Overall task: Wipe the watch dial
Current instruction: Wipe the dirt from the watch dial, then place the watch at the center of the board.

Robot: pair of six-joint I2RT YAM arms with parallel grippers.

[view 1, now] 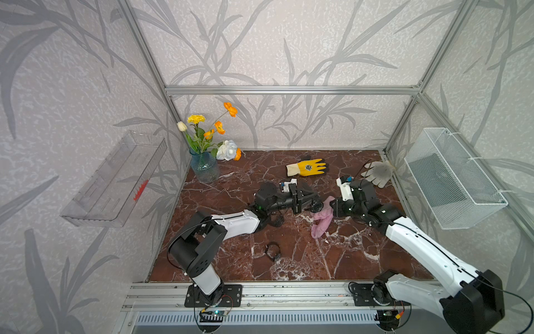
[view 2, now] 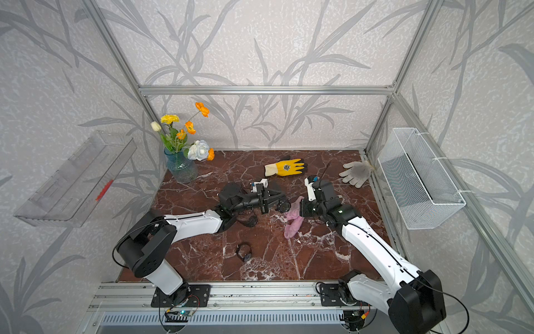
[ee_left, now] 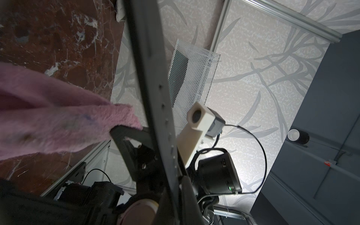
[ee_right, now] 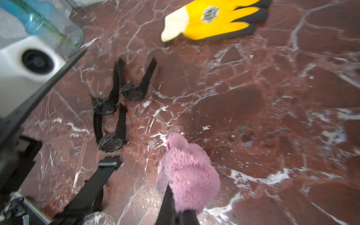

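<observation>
The watch is held above mid-table. Its dial is too small to read in both top views, and its holed strap blocks much of the left wrist view (the right wrist view is blurred). The left gripper is clamped on the watch. Just right of it, the right gripper pinches the pink cloth, its tips buried in the pile. I cannot tell whether cloth and dial touch.

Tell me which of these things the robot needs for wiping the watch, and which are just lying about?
Needed: held watch, pink cloth.
Lying about: yellow glove, grey glove, flower vase, loose watch, wire basket, clear shelf.
</observation>
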